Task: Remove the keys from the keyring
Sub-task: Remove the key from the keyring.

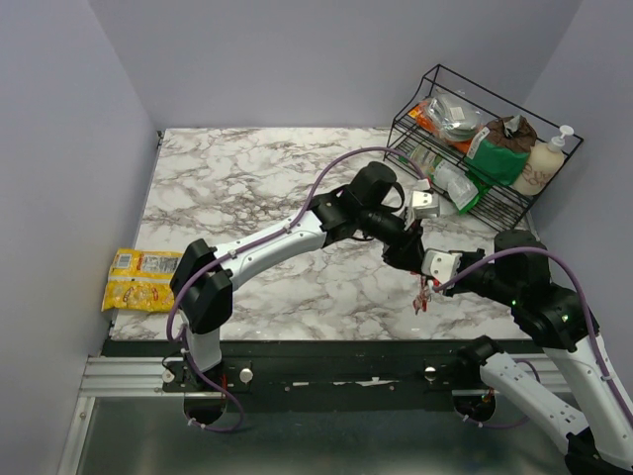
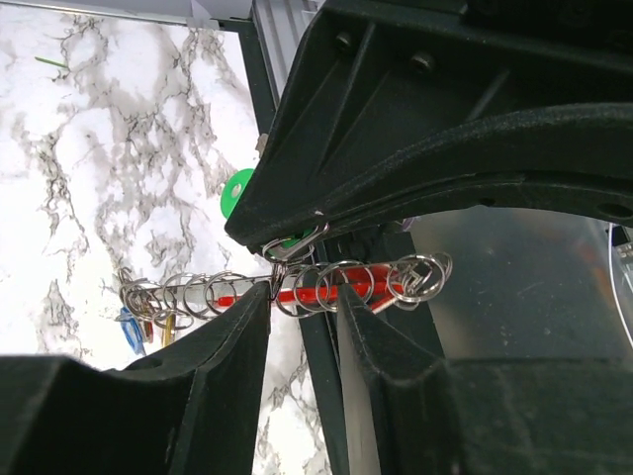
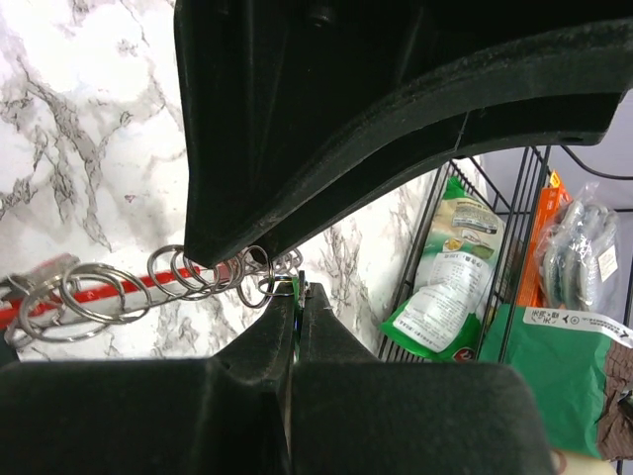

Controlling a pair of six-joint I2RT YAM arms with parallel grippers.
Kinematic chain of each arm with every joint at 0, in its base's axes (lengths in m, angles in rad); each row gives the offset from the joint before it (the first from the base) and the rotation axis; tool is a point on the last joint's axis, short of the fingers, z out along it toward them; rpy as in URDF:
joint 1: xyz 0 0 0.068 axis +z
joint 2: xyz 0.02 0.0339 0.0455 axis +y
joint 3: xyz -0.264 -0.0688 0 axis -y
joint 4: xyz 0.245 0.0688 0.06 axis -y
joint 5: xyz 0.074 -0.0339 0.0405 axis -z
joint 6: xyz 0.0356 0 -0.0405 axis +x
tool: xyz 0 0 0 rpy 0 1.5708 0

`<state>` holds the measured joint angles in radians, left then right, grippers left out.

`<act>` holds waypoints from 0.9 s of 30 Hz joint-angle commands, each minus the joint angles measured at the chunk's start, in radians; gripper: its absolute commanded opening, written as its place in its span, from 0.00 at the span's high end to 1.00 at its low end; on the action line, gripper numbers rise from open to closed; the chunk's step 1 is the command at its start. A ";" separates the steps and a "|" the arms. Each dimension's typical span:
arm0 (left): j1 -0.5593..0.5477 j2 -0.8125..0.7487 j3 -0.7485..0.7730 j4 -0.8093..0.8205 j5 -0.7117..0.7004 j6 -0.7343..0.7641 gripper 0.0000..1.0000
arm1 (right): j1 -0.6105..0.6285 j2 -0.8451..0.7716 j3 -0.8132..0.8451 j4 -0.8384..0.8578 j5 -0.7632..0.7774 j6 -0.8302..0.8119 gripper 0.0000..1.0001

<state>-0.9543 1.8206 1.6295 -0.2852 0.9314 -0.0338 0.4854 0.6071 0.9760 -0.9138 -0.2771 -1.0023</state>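
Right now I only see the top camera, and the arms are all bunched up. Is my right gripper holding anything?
Observer: Yes. The right gripper is shut on the green key.
Operator: And the other one?
Observer: The left gripper is open, with one finger on each side of the red keyring.
Operator: Where are the other keys?
Observer: A blue key and a yellow key hang bunched at one end of the keyring, past a row of small metal rings.
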 commanded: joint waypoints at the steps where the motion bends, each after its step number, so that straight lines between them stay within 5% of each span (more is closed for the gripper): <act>1: -0.011 0.013 0.033 0.009 0.038 -0.008 0.62 | 0.010 -0.003 0.012 0.049 0.009 0.014 0.99; 6: -0.015 0.026 0.049 0.009 0.035 -0.017 0.77 | 0.010 -0.004 0.013 0.044 -0.008 0.021 0.99; 10: -0.017 0.037 0.061 -0.002 0.021 -0.017 1.00 | 0.010 -0.003 0.020 0.032 -0.016 0.021 0.99; 27: -0.015 0.101 0.066 0.059 0.023 -0.201 1.00 | 0.041 0.003 0.000 0.026 0.105 -0.130 0.99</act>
<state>-0.9634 1.8809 1.6737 -0.2626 0.9245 -0.1528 0.5076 0.6106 0.9760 -0.9443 -0.2359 -1.0672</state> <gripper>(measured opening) 0.008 0.034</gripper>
